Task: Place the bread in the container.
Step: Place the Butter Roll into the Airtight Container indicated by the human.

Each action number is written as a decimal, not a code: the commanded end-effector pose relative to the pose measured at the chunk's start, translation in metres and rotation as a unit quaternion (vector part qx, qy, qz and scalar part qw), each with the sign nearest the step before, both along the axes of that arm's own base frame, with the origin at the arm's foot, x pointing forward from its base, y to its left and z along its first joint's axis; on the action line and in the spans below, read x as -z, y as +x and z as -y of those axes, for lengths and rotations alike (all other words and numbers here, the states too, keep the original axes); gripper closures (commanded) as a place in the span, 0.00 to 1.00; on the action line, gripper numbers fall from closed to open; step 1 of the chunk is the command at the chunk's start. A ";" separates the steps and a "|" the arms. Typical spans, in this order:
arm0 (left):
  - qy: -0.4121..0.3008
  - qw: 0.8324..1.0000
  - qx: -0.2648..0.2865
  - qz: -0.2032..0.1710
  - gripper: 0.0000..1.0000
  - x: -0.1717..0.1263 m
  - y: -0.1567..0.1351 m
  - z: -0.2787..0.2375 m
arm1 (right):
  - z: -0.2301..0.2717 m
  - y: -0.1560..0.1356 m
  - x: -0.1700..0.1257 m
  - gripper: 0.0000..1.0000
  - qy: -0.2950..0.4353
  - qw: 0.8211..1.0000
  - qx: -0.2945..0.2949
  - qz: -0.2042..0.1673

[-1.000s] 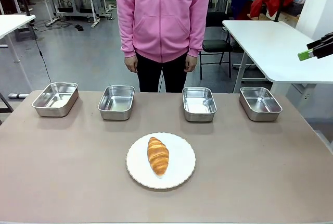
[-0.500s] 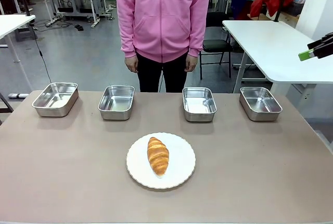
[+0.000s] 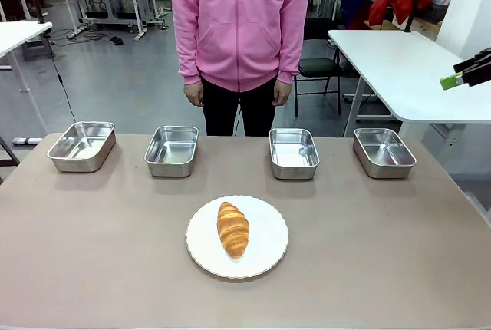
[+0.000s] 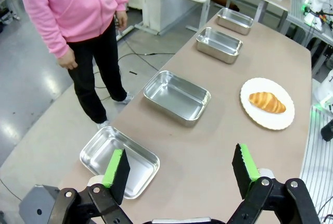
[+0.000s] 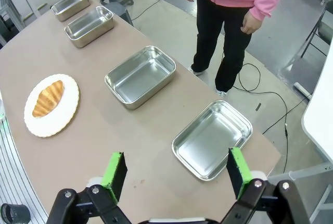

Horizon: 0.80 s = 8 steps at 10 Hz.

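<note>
The bread point(image 3: 233, 229), a golden-brown croissant, lies on a round white plate point(image 3: 270, 239) at the table's near middle. Several identical steel pans stand in a row behind it; any of them could be the container point(image 3: 172, 166), and I cannot tell which is meant. All are empty. My left gripper point(image 4: 180, 166) hangs open high over the left end of the row, above the end pan point(image 4: 104, 146), with the bread point(image 4: 267, 102) far off. My right gripper point(image 5: 176, 173) is open above the right end pan point(image 5: 212, 138). Its tip point(image 3: 465, 74) hovers at the right edge in the front view.
A person in a pink hoodie point(image 3: 239, 23) stands at the far side of the table, both hands hanging down. The brown tabletop point(image 3: 383, 253) is bare around the plate. A white table point(image 3: 399, 69) stands behind at the right.
</note>
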<state>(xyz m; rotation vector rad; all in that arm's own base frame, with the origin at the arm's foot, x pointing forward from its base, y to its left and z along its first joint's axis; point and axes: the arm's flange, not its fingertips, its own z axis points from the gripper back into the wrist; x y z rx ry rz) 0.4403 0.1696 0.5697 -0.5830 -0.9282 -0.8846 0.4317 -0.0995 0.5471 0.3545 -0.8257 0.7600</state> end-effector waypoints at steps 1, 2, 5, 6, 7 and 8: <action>-0.002 1.000 0.003 0.004 0.00 -0.002 -0.001 0.001 | -0.001 0.002 0.000 0.00 0.008 1.000 -0.002 0.006; -0.002 1.000 0.003 0.004 0.00 -0.002 -0.001 0.001 | -0.001 0.002 0.000 0.00 0.008 1.000 -0.002 0.006; -0.002 1.000 0.003 0.004 0.00 -0.002 -0.001 0.001 | -0.001 0.002 0.000 0.00 0.008 1.000 -0.002 0.006; -0.002 1.000 0.003 0.004 0.00 -0.002 -0.001 0.001 | -0.001 0.002 0.000 0.00 0.008 1.000 -0.002 0.006; -0.002 1.000 0.003 0.004 0.00 -0.002 -0.001 0.001 | -0.001 0.002 0.000 0.00 0.008 1.000 -0.002 0.006; -0.002 1.000 0.003 0.004 0.00 -0.002 -0.001 0.001 | -0.001 0.002 0.000 0.00 0.008 1.000 -0.002 0.006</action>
